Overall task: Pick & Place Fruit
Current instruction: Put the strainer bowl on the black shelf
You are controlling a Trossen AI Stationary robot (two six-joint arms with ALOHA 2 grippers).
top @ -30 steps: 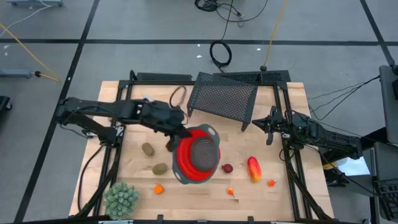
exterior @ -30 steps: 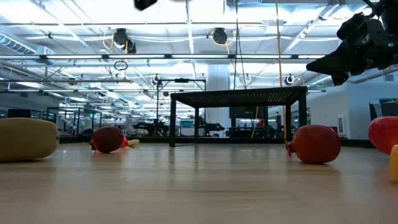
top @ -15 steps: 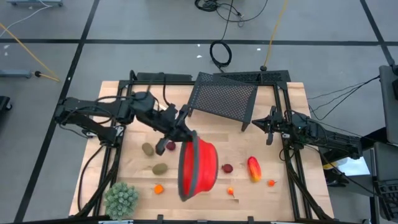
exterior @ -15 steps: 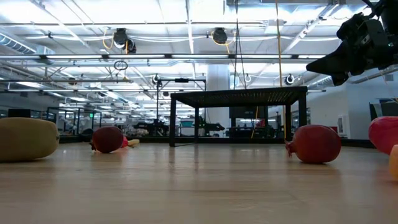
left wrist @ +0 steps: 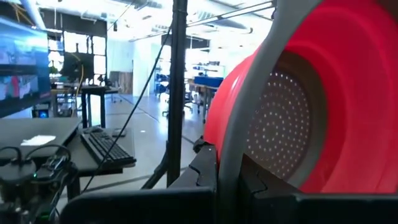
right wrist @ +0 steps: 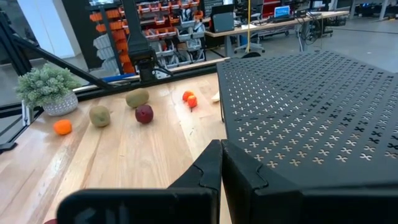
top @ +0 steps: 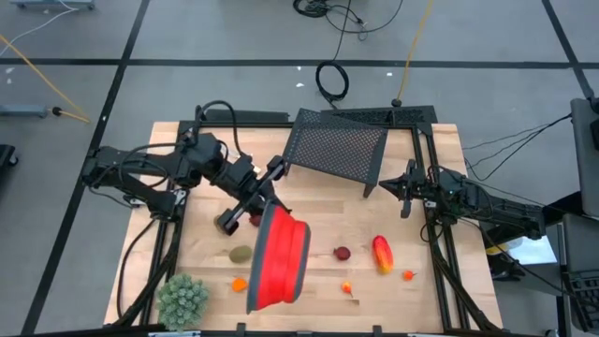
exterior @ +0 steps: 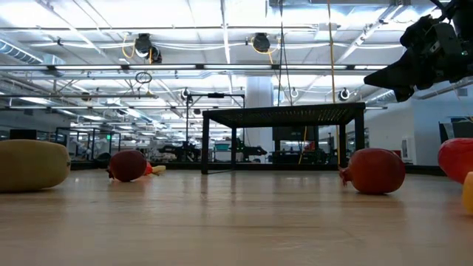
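Two grippers are mine, and only one is busy. My left gripper (top: 265, 198) is pinched tight on the grey rim of the red colander (top: 276, 259), which hangs tipped on edge above the middle of the table (top: 412, 290), its open bowl turned sideways. In the left wrist view my fingers (left wrist: 205, 168) clamp that rim with the perforated bowl close against the lens. My right gripper (top: 408, 194) waits at the right side of the table beside the black mesh shelf (top: 335, 148), fingers pressed together on nothing.

The fruit lies loose on the wood: one kiwi (top: 241, 253) just left of the colander, a second kiwi (top: 225, 223) and a dark red piece partly hidden under my left wrist, a small dark red fruit (top: 343, 253) and the long red-orange fruit (top: 382, 253) to the right, and tiny orange pieces (top: 239, 284) near the front edge.

My worry is the grip. I hold a wide, tilted bowl by a thin rim, so it could swivel or slip and drop onto the kiwis, scattering them toward the spiky plant ball (top: 182, 300) or off the table.
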